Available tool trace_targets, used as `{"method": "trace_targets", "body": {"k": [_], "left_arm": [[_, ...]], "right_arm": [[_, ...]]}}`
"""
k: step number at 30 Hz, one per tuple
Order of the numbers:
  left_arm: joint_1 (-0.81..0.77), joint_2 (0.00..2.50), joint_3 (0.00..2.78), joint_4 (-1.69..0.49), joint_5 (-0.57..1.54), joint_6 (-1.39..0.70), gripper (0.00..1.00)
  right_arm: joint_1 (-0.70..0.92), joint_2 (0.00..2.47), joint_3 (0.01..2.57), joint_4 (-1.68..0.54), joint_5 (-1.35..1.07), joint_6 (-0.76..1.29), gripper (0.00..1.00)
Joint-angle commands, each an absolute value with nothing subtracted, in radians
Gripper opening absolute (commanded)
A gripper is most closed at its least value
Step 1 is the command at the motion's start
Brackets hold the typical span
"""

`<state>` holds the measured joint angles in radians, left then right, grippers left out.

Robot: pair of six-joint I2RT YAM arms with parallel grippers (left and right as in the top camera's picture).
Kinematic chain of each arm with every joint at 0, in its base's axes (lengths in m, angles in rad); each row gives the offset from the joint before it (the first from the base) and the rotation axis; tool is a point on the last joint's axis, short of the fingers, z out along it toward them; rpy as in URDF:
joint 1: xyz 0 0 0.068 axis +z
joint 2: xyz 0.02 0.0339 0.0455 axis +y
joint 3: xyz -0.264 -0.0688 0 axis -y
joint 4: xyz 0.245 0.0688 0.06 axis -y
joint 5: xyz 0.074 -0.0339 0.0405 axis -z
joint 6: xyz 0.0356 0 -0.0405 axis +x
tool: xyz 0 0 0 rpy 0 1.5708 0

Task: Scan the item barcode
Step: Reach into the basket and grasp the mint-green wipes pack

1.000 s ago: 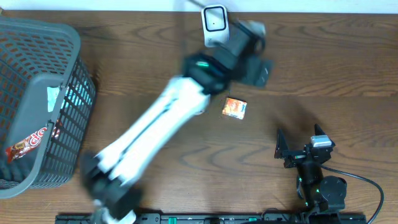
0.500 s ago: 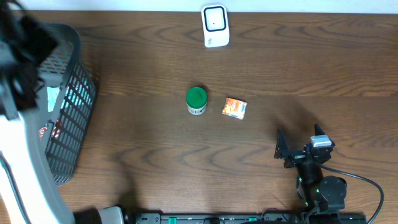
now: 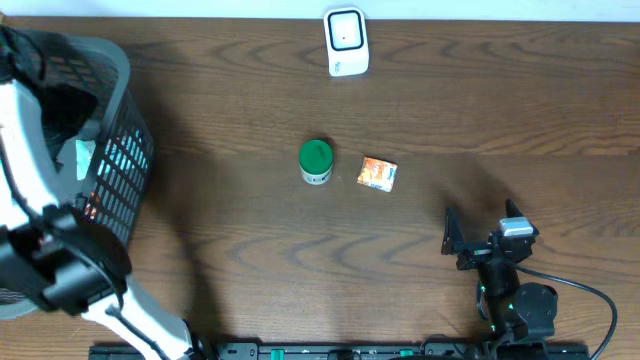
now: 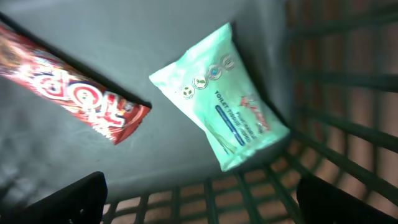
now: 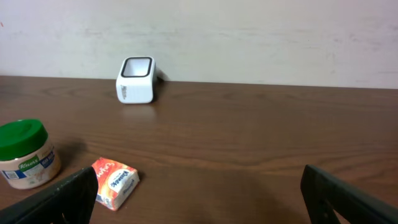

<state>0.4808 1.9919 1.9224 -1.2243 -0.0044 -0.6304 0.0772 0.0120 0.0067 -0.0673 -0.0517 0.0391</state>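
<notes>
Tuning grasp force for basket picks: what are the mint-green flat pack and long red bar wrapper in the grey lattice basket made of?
Mint-green flat pack: soft plastic film, slight sheen; puffy body, flattened end seam.
Long red bar wrapper: thin glossy film, perhaps foil-backed; bright highlights, but blurred.
Grey lattice basket: rigid moulded plastic, matte, it seems.

Soft, even light is falling from above on the desk (image 3: 480,110), leaving a faint shadow ahead of the right hand (image 5: 202,198). Beneath the left hand (image 4: 202,200), the basket (image 4: 348,93) interior is looking dim, and the green packet (image 4: 221,96) and red wrapper (image 4: 68,93) are appearing slightly blurred.
</notes>
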Motion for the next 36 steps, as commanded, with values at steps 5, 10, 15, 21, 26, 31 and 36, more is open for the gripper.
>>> {"method": "trace_targets", "body": {"k": [5, 10, 15, 21, 26, 31, 36], "left_arm": [[0.481, 2.107, 1.849, -1.188, 0.024, -0.569, 0.98], [0.482, 2.107, 1.73, -1.064, 0.108, -0.524, 0.98], [0.482, 2.107, 1.617, -0.917, 0.173, -0.524, 0.98], [0.485, 2.107, 1.478, -0.727, 0.18, -0.531, 0.98], [0.488, 2.107, 1.424, -0.65, 0.181, -0.578, 0.92], [0.489, 2.106, 1.424, -0.628, 0.175, -0.577, 0.33], [0.489, 2.103, 1.424, -0.619, 0.172, -0.577, 0.08]], "right_arm": [[0.073, 0.007, 0.006, -0.072, -0.051, 0.028, 0.99], [0.073, 0.007, 0.006, -0.072, -0.051, 0.028, 0.99], [0.073, 0.007, 0.006, -0.072, -0.051, 0.028, 0.99], [0.073, 0.007, 0.006, -0.072, -0.051, 0.028, 0.99], [0.073, 0.007, 0.006, -0.072, -0.051, 0.028, 0.99], [0.073, 0.007, 0.006, -0.072, -0.051, 0.028, 0.99], [0.073, 0.007, 0.006, -0.072, -0.051, 0.028, 0.99]]}}
